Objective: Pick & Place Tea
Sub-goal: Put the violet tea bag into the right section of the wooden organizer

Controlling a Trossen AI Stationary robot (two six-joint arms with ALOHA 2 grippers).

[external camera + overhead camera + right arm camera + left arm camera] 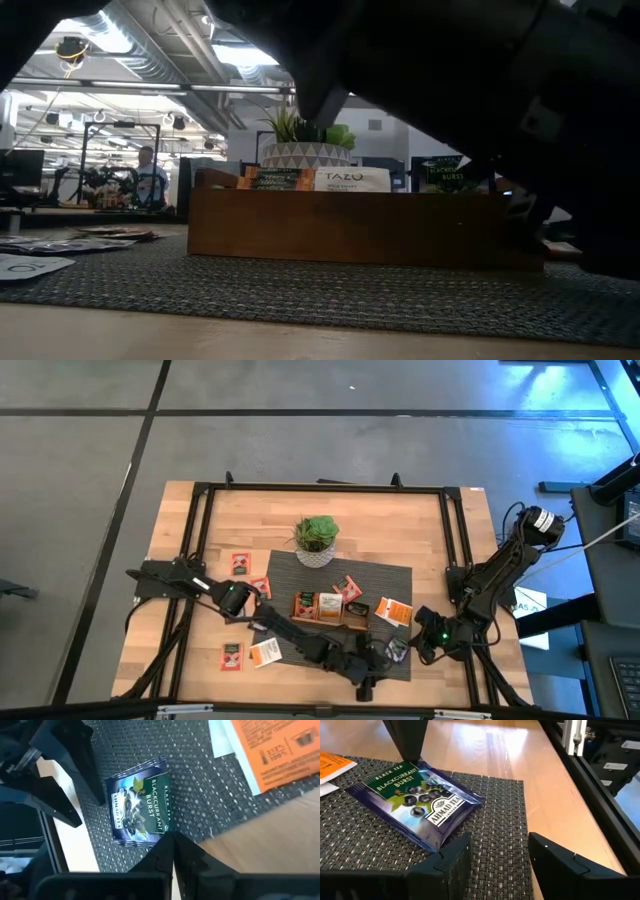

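Nearby, plant pot [315, 554], wooden tray [328, 610], sachets [240, 564]

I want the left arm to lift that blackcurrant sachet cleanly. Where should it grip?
Probably the near corner of the blackcurrant sachet, facing the open left gripper. It lies flat on the mat, and the shut right gripper sits at its far edge.

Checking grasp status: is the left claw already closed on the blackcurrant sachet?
No; the left claw stands open just short of the blackcurrant sachet, which lies flat on the mat.
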